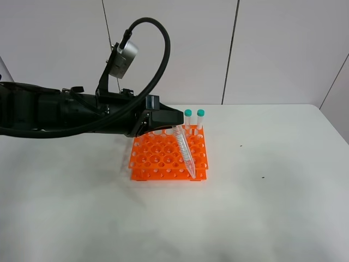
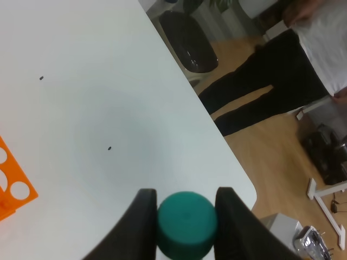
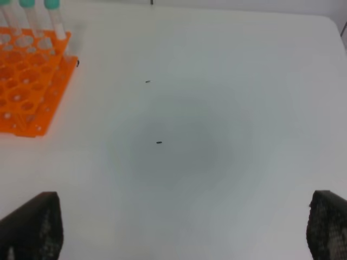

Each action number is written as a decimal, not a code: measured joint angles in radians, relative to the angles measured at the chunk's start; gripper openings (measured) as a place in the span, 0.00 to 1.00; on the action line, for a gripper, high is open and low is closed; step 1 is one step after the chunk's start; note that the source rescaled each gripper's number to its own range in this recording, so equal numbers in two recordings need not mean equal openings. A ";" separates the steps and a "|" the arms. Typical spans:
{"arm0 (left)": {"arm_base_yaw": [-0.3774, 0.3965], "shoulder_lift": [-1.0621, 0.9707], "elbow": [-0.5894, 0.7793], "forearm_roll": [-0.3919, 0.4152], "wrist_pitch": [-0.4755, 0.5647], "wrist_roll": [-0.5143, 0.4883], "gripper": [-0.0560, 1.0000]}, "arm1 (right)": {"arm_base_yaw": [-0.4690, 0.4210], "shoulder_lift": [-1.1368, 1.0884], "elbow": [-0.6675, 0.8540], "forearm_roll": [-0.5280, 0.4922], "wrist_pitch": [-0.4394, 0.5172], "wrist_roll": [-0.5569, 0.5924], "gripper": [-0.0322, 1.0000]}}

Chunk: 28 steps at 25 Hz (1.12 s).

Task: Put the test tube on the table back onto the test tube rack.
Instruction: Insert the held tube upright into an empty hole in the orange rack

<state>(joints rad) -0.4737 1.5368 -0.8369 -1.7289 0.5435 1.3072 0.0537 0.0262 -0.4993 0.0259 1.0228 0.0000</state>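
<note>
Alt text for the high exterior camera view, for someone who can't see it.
The left gripper, on a black arm extending from the left, holds a clear test tube tilted over the orange test tube rack, tip down near its front right corner. Two teal-capped tubes stand upright at the rack's back edge, on a white table.

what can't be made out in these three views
- exterior high: whether the test tube tip sits in a test tube rack hole; too small.
- exterior high: rack's back left corner, behind the left arm.
- left wrist: tube body, hidden behind its cap in the left gripper.
- right wrist: part of the rack, cut by the edge.
</note>
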 joint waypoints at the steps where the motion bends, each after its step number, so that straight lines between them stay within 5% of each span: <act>1: 0.000 0.000 0.000 0.000 0.000 0.000 0.06 | 0.000 -0.011 0.000 -0.001 0.000 0.000 1.00; 18: 0.000 -0.242 -0.004 0.031 -0.042 -0.053 0.06 | 0.000 -0.015 0.001 -0.002 0.000 0.000 1.00; 24: 0.000 -0.309 -0.004 0.178 -0.253 -0.051 0.06 | 0.000 -0.015 0.001 -0.002 0.000 0.000 1.00; 28: -0.005 -0.311 -0.016 0.384 -0.399 -0.075 0.06 | 0.000 -0.015 0.001 -0.002 0.000 0.000 1.00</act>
<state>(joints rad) -0.4788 1.2256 -0.8533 -1.3447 0.1448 1.2324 0.0537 0.0112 -0.4986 0.0238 1.0228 0.0000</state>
